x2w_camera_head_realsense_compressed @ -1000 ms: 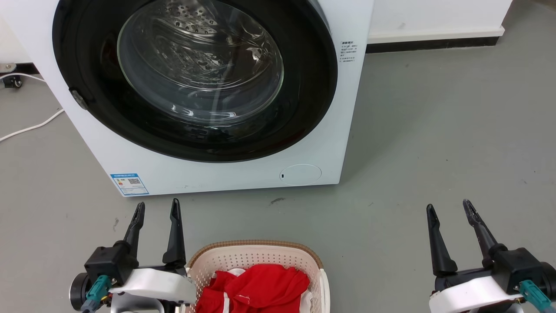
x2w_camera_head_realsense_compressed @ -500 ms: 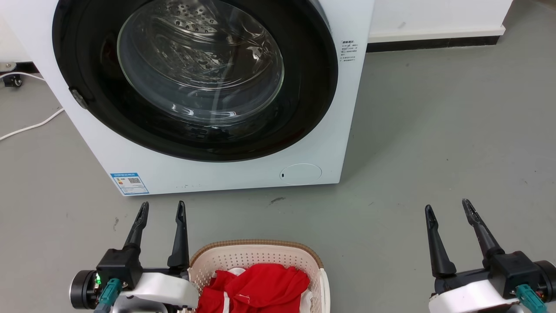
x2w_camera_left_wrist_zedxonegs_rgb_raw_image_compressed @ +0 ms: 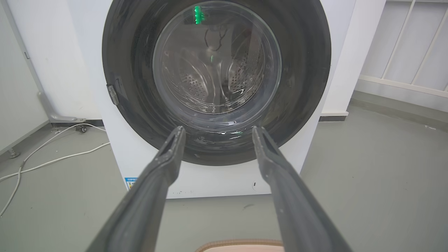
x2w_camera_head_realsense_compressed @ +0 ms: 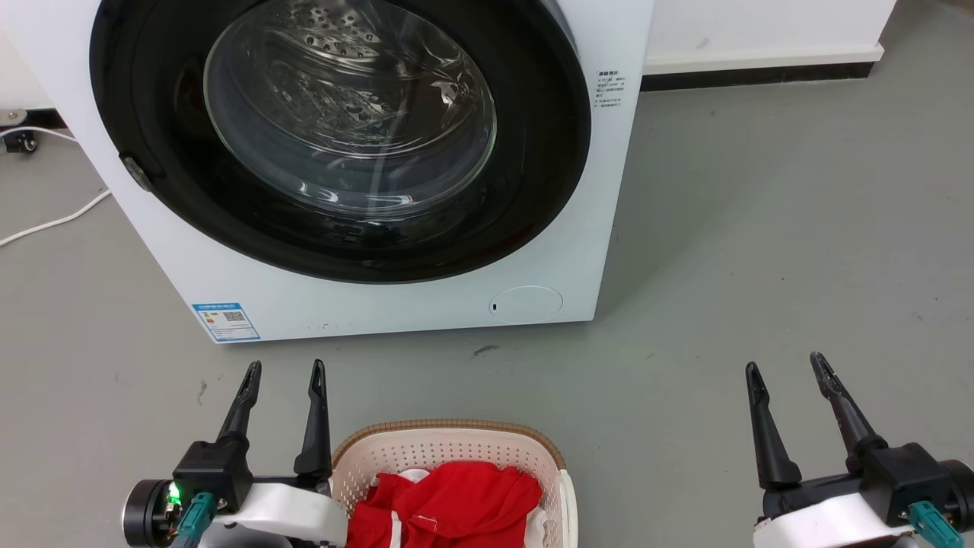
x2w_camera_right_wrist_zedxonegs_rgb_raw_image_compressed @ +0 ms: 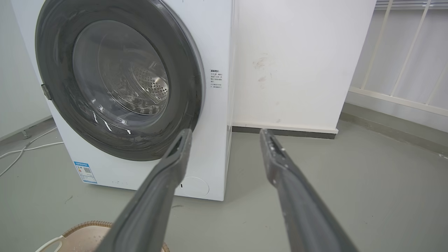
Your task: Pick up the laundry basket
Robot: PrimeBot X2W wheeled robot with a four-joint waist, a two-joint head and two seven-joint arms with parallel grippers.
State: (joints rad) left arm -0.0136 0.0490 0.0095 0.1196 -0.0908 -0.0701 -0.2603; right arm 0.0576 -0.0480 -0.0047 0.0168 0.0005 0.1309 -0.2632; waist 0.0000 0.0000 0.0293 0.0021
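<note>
Below, a perforated cream laundry basket point(x2w_camera_head_realsense_compressed: 435, 458), brown woven-look rim, holds red cloth point(x2w_camera_head_realsense_compressed: 449, 504). Left gripper point(x2w_camera_head_realsense_compressed: 285, 367), spread and empty, flanks its edge; right gripper point(x2w_camera_head_realsense_compressed: 784, 362), likewise spread, hangs well apart over grey floor point(x2w_camera_head_realsense_compressed: 761, 228).

washing machine point(x2w_camera_head_realsense_compressed: 396, 304): door shut | white cable point(x2w_camera_head_realsense_compressed: 53, 222): on grey floor point(x2w_camera_head_realsense_compressed: 761, 228), left of machine

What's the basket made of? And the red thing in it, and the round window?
The laundry basket looks like matte cream plastic, with molded rows of holes. The red thing seems soft cloth: it folds and wrinkles. The round window looks like shiny glass, see-through with glints.
</note>
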